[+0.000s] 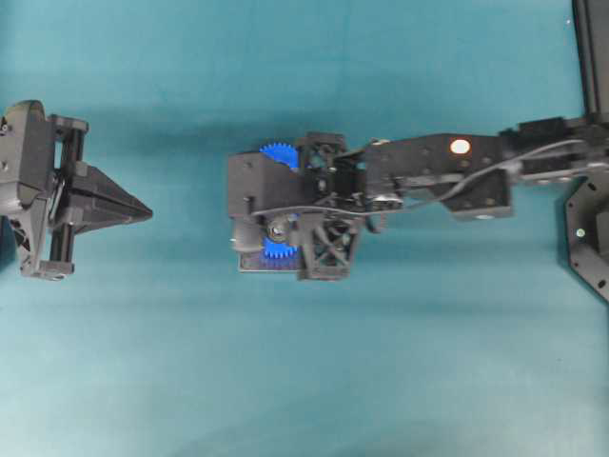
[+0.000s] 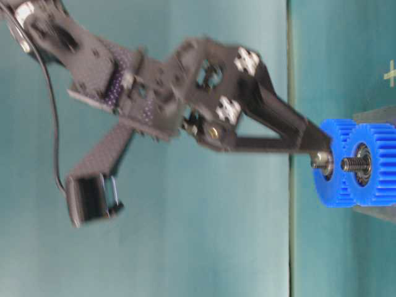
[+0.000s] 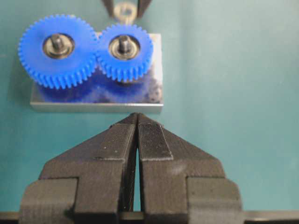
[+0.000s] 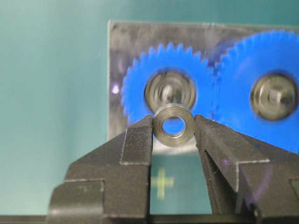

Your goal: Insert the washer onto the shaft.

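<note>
- Two blue gears sit meshed side by side on a grey metal base plate (image 3: 96, 105) on the teal table (image 1: 400, 362), and we get a clean look at both from the left wrist camera: the larger gear (image 3: 58, 51) and the smaller gear (image 3: 125, 52)
- We see the right gripper (image 4: 174, 127) pinching the washer (image 4: 174, 125) by its rim between the two fingertips, hole facing the camera (the metal ring looks sharp, the gear behind it blurred)
- From table level, the washer (image 2: 322, 163) hangs just above the smaller gear, close to its hub, with the fingers slanting down to it
- We spot the threaded shaft (image 2: 354, 164) of the other gear standing up bare just beside it
- Our left gripper (image 3: 137, 140) rests well apart from the plate, its jaws pressed together on nothing
- Overhead, the right arm (image 1: 447, 176) reaches across the middle and covers most of the gears
</note>
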`<action>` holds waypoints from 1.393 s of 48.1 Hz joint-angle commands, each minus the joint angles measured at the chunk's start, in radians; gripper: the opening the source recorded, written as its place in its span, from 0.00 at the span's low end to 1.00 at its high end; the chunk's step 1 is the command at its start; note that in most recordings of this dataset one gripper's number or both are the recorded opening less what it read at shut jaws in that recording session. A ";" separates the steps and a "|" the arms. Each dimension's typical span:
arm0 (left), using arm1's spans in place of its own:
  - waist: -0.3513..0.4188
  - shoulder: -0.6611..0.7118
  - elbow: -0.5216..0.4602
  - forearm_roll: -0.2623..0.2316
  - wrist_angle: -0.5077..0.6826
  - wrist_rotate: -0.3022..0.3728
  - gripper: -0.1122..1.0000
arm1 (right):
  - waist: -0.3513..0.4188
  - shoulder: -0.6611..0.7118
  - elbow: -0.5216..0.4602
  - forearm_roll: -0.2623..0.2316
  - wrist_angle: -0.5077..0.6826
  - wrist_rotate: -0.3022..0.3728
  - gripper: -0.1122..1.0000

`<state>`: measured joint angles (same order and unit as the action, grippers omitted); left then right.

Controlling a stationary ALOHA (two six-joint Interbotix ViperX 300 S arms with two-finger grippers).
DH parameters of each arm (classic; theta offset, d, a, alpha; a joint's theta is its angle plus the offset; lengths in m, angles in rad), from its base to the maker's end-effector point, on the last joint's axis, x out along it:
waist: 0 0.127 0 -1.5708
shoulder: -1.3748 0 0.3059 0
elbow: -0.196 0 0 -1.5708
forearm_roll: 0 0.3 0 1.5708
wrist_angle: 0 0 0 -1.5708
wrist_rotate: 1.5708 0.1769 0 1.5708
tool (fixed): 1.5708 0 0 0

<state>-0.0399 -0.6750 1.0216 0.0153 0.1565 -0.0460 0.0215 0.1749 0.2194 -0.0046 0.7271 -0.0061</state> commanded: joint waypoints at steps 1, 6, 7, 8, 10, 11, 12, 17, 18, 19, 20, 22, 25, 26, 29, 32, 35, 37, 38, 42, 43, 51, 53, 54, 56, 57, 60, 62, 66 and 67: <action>-0.002 -0.003 -0.020 0.003 -0.008 0.000 0.11 | 0.003 -0.005 -0.035 -0.002 -0.003 -0.017 0.40; -0.002 -0.003 -0.020 0.003 -0.009 0.000 0.11 | 0.003 0.009 -0.044 -0.002 -0.003 -0.028 0.40; -0.002 -0.003 -0.020 0.003 -0.009 0.000 0.11 | 0.003 0.009 -0.046 -0.002 -0.003 -0.028 0.40; -0.002 -0.003 -0.020 0.003 -0.009 0.000 0.11 | 0.003 0.011 -0.046 0.000 -0.003 -0.028 0.40; -0.002 -0.003 -0.020 0.003 -0.008 0.000 0.11 | 0.003 0.012 -0.046 0.000 -0.003 -0.028 0.40; -0.002 -0.003 -0.020 0.003 -0.009 0.000 0.11 | 0.003 0.012 -0.046 -0.002 -0.003 -0.028 0.40; -0.002 -0.003 -0.020 0.003 -0.009 0.000 0.11 | 0.003 0.014 -0.044 -0.002 -0.003 -0.028 0.40; -0.002 -0.003 -0.020 0.003 -0.008 0.000 0.11 | 0.003 0.020 -0.038 -0.002 -0.003 -0.028 0.40; -0.002 -0.003 -0.018 0.003 -0.009 0.000 0.11 | 0.003 0.021 -0.038 0.000 -0.005 -0.028 0.40; -0.002 -0.003 -0.020 0.003 -0.008 0.000 0.11 | 0.003 0.025 -0.038 0.000 -0.005 -0.028 0.40; -0.002 -0.003 -0.018 0.003 -0.009 0.000 0.11 | 0.003 0.026 -0.037 0.000 -0.005 -0.028 0.40; -0.002 -0.003 -0.018 0.003 -0.009 0.000 0.11 | 0.003 0.029 -0.038 0.000 -0.006 -0.028 0.40; -0.002 -0.003 -0.018 0.003 -0.009 0.000 0.11 | 0.003 0.037 -0.038 0.000 -0.005 -0.028 0.40; -0.002 -0.003 -0.018 0.003 -0.009 0.000 0.11 | 0.003 0.038 -0.040 0.000 -0.005 -0.028 0.40; -0.002 -0.005 -0.020 0.002 -0.009 -0.002 0.11 | 0.003 0.043 -0.040 -0.002 -0.003 -0.026 0.40; -0.002 -0.005 -0.018 0.003 -0.009 -0.002 0.11 | 0.002 0.044 -0.037 0.000 -0.003 -0.025 0.40; -0.002 -0.006 -0.018 0.003 -0.009 -0.002 0.11 | 0.002 0.046 -0.035 0.000 -0.003 -0.025 0.40; -0.002 -0.006 -0.020 0.003 -0.009 -0.002 0.11 | 0.002 0.046 -0.035 -0.002 -0.003 -0.025 0.40; -0.002 -0.006 -0.018 0.003 -0.009 -0.002 0.11 | 0.000 0.046 -0.035 -0.002 -0.003 -0.025 0.40; -0.002 -0.006 -0.020 0.003 -0.009 -0.002 0.11 | -0.002 0.046 -0.035 0.000 -0.003 -0.026 0.40; -0.002 -0.006 -0.018 0.003 -0.009 -0.002 0.11 | -0.002 0.046 -0.035 -0.002 -0.003 -0.026 0.40; -0.002 -0.006 -0.018 0.003 -0.009 -0.002 0.11 | -0.003 0.046 -0.034 0.000 -0.003 -0.026 0.40; -0.002 -0.006 -0.018 0.003 -0.009 -0.002 0.11 | -0.003 0.046 -0.034 0.000 -0.003 -0.026 0.40; -0.002 -0.006 -0.018 0.003 -0.009 -0.002 0.11 | -0.003 0.046 -0.034 0.000 -0.003 -0.026 0.40; -0.002 -0.006 -0.018 0.003 -0.009 -0.002 0.11 | -0.005 0.046 -0.032 0.000 -0.003 -0.025 0.40; -0.002 -0.006 -0.018 0.003 -0.009 -0.002 0.11 | -0.006 0.046 -0.031 0.000 -0.003 -0.025 0.40; -0.002 -0.006 -0.018 0.002 -0.009 -0.002 0.11 | -0.008 0.046 -0.029 0.002 -0.003 -0.023 0.40; -0.002 -0.006 -0.017 0.002 -0.009 -0.002 0.11 | -0.009 0.046 -0.028 0.002 -0.003 -0.020 0.40; 0.000 -0.006 -0.018 0.003 -0.008 -0.002 0.11 | -0.014 0.046 -0.028 0.005 -0.002 -0.015 0.42; -0.002 -0.008 -0.017 0.003 -0.009 -0.002 0.11 | -0.015 0.046 -0.028 0.006 -0.003 -0.014 0.45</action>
<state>-0.0399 -0.6780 1.0216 0.0153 0.1565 -0.0460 0.0153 0.2408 0.1979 -0.0015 0.7271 -0.0230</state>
